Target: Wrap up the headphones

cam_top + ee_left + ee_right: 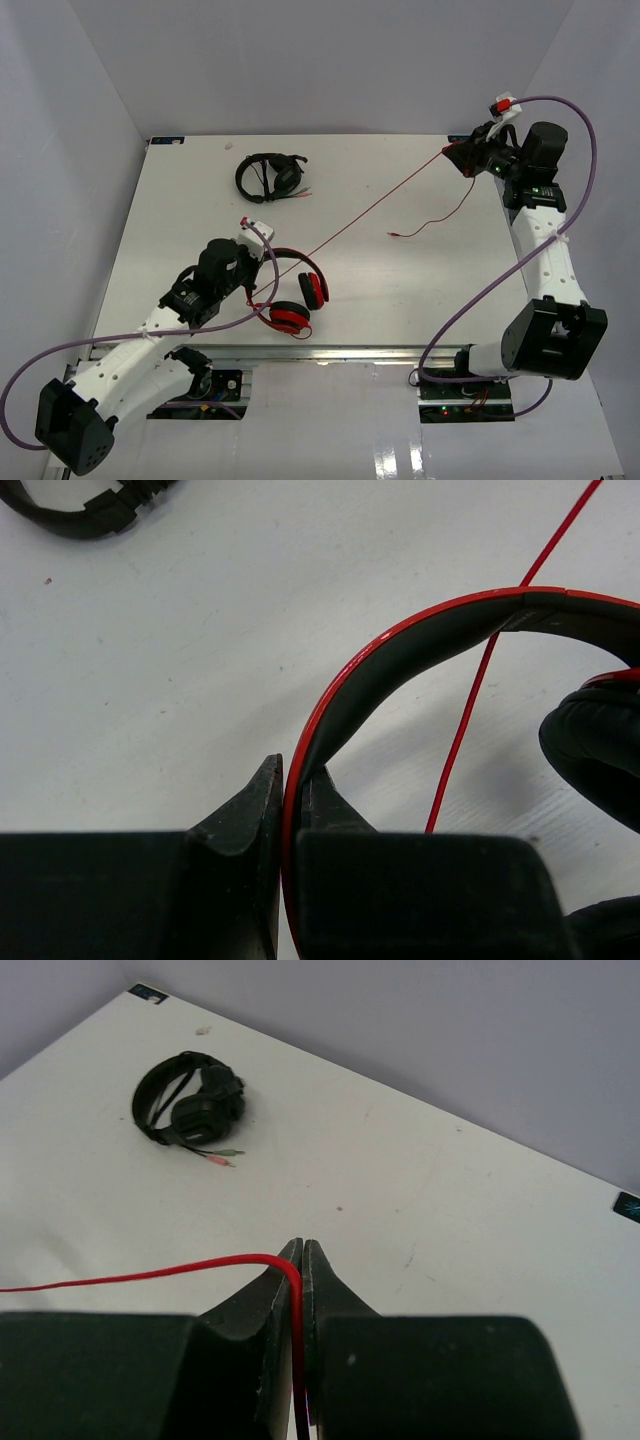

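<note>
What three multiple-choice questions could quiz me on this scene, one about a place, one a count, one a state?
1. Where on the table do the black headphones lie?
A) far left part
B) near right corner
C) between the arm bases

2. How many headphone sets are there?
A) one
B) two
C) three

3. What is the right gripper doing?
A) open above the table
B) shut on the red cable
C) shut on the black headphones

Answers:
1 A, they sit near the far edge, left of centre.
2 B, the black pair plus the red headphones.
3 B, the right wrist view shows the cable pinched between closed fingers.
</note>
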Controlling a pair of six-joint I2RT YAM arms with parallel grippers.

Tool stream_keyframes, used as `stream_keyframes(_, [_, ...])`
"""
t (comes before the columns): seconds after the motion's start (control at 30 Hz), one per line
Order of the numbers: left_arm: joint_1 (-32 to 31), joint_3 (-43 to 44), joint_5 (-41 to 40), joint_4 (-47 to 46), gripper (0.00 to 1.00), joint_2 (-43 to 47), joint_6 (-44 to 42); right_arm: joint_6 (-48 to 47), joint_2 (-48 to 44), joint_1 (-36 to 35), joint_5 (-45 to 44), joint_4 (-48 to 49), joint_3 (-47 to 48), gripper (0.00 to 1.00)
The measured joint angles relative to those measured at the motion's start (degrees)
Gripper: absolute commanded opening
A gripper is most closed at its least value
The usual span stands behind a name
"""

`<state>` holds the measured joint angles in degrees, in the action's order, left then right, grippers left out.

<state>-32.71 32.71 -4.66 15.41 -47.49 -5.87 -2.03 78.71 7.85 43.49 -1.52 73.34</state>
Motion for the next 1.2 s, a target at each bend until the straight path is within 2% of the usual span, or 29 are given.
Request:
stream_keyframes(0.17, [0.07, -1.32, -4.1, -2.23, 0.0, -2.13, -0.75, 3.0, -3.71, -0.2, 3.59, -0.16, -2.01, 0.08])
stream_keyframes(0.37, [0.24, -0.28, -7.98, -5.87, 0.0, -8.66, -0.53, 7.01, -7.33, -0.31, 7.99, -0.08, -1.8, 0.08])
stream_keyframes(0.57, [0.24, 7.51, -14.8, -6.4, 0.0, -21.19, 3.38, 12.92, -7.69, -2.28, 12.07, 1.1, 1.28, 0.08])
stream_keyframes(0.7, [0.25, 17.57, -22.85, -2.99, 0.0, -31.76, 8.97, 17.2, -7.85, -7.76, 13.45, 4.22, 2.24, 0.08])
stream_keyframes(0.9, [0.46, 37.71, -34.39, 6.04, 0.0, -47.97, 18.76, 20.9, -7.62, -21.37, 13.77, 7.35, 4.11, 0.08])
stream_keyframes(1.03, [0.74, 50.21, -37.32, 11.9, 0.0, -55.08, 26.02, 23.94, -7.62, -26.43, 13.81, 10.58, 3.72, 0.08])
stream_keyframes(1.2, [3.57, 64.03, -36.69, 20.58, 0.0, -61.61, 35.67, 25.87, -9.19, -30.58, 13.77, 14.31, -1.81, 0.08])
